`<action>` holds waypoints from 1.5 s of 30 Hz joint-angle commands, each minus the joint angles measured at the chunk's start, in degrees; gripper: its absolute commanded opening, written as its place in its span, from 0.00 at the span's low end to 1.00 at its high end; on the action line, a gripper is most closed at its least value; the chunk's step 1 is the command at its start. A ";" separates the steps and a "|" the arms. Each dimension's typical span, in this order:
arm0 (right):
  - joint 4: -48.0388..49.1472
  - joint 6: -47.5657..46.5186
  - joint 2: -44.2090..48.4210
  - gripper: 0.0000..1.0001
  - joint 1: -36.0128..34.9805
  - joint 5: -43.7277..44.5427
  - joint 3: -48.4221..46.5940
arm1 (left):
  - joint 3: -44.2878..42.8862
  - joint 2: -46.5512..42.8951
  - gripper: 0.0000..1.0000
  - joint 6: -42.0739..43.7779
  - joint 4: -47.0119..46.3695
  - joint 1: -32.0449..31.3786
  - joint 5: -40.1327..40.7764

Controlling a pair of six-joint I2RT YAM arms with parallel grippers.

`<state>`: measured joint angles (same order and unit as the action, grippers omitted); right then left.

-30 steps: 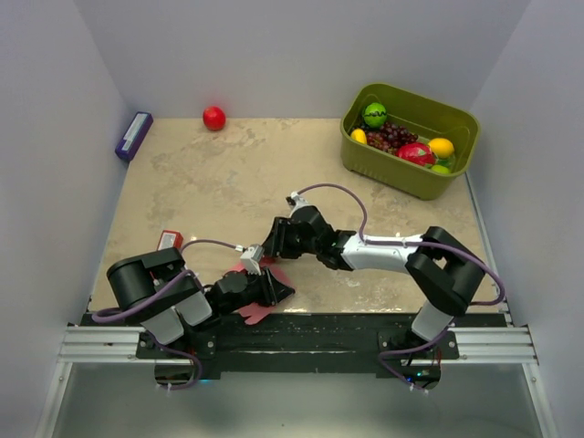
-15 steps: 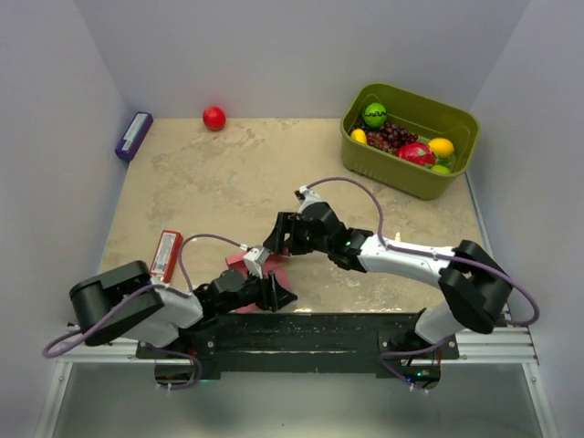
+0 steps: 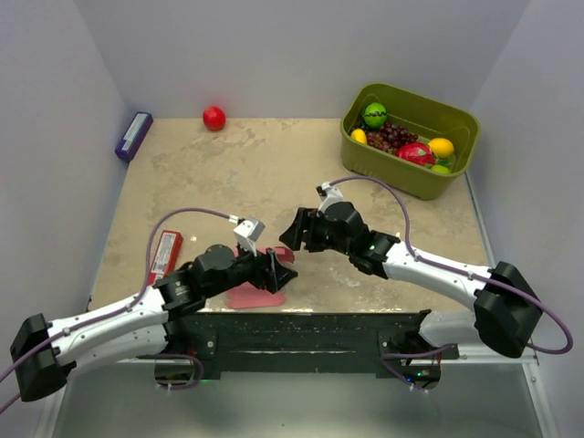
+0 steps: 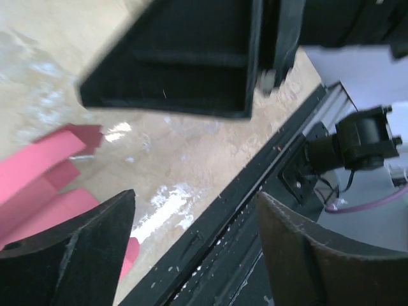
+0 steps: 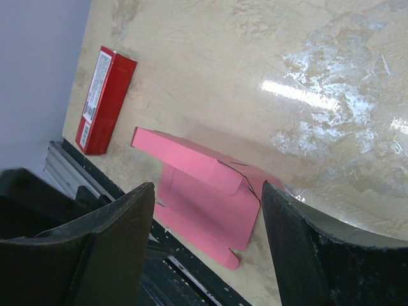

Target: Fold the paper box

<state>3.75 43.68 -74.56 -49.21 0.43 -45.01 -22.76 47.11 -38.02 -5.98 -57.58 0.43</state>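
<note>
The box (image 3: 258, 290) lay at the table's (image 3: 237, 173) 6 o'clock edge, a little left of centre, just inside the black rail (image 3: 301, 330). In the right wrist view the box (image 5: 207, 204) was only part folded. Most of it was flat on the table, while one long panel on its far side looked lifted, with a shadow under it.

The left gripper (image 3: 281, 272) was at the box's 2 o'clock corner, well above it. Its jaws stood wide apart and held nothing. In the left wrist view the left gripper (image 4: 194, 252) showed only bare table and the rail (image 4: 245, 201) between its jaws. The box (image 4: 41, 182) lay at 9 o'clock, partly behind one finger, and whether it touched could not be told.

The right gripper (image 3: 291, 239) hung near the box's 1 o'clock side, clear of it, just beside the left gripper. Its jaws were also spread and empty. From its own camera the right gripper (image 5: 207, 255) looked down on the box from above, apart from it.

A red packet (image 3: 164, 256) lay at the box's 9 o'clock, apart from it, and showed a white label in the right wrist view (image 5: 105, 99). A red ball (image 3: 213, 118) sat at the table's 11 o'clock edge. A purple block (image 3: 134, 135) leaned at the 10 o'clock corner. A green bin (image 3: 392, 173) of fruit (image 3: 401, 137) stood at 1 o'clock.
</note>
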 commanded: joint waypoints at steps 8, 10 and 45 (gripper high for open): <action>3.11 3.43 -1.53 0.67 -4.13 -1.39 0.81 | -10.29 -8.98 0.96 6.72 32.35 30.14 -4.08; 3.19 3.34 -2.86 0.66 -4.75 -1.48 -0.16 | -10.46 -4.34 0.96 7.52 31.38 33.74 -6.39; -0.67 0.35 -14.29 0.59 -6.86 1.60 -9.48 | 0.00 -2.90 0.43 1.55 20.31 38.86 -8.78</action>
<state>2.13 44.31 -88.58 -55.92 2.09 -52.62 -23.51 44.18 -35.99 17.17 -19.14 -7.35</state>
